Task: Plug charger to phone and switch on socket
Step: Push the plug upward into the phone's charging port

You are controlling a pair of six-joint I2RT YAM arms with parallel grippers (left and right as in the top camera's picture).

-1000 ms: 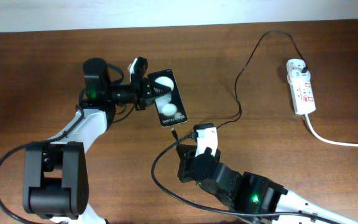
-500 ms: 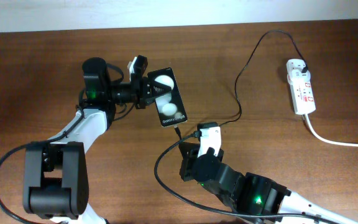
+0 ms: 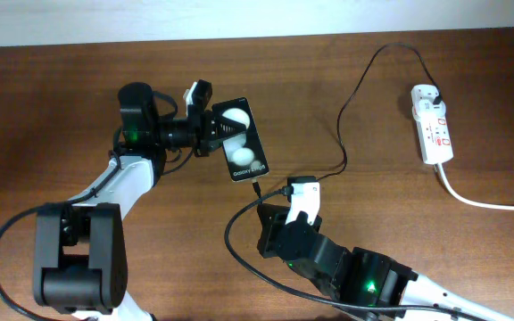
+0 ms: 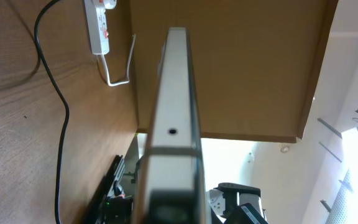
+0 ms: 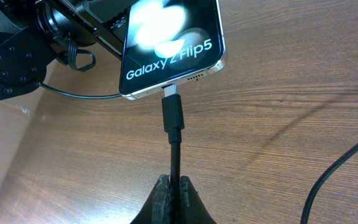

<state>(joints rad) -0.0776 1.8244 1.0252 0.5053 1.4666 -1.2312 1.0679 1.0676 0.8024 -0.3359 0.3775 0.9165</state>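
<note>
Table: brown wood-grain top [image 3: 78, 80], matte, with fine streaks running along its length.
Room: a pale band [image 3: 239, 18] runs beyond the table's far edge. The left wrist view shows a bright white room past the edge.
Phone: a glossy black slab [image 3: 242, 140] with a silvery rim, left of the table's middle. It carries white lettering near its bottom end and two soft white reflections. It is lifted off the wood.
Charger: a thin black cable [image 3: 355, 89], smooth and round, loops across the middle of the table. Its boxy black connector [image 5: 173, 115] stands straight at the phone's bottom edge, metal tip meeting the port. How far in it sits, I cannot tell. The black plug [image 3: 437, 93] at the other end is in the socket's far end.
Socket: a long white plastic strip [image 3: 433, 123] with red markings, lying flat on the right, well apart from the phone. A thick white cord [image 3: 480, 201] trails from its near end.
Left gripper: its dark fingers [image 3: 214, 129] are clamped on the phone's side.
Right gripper: its black fingers [image 5: 173, 190] are pressed together on the cable just behind the connector.
</note>
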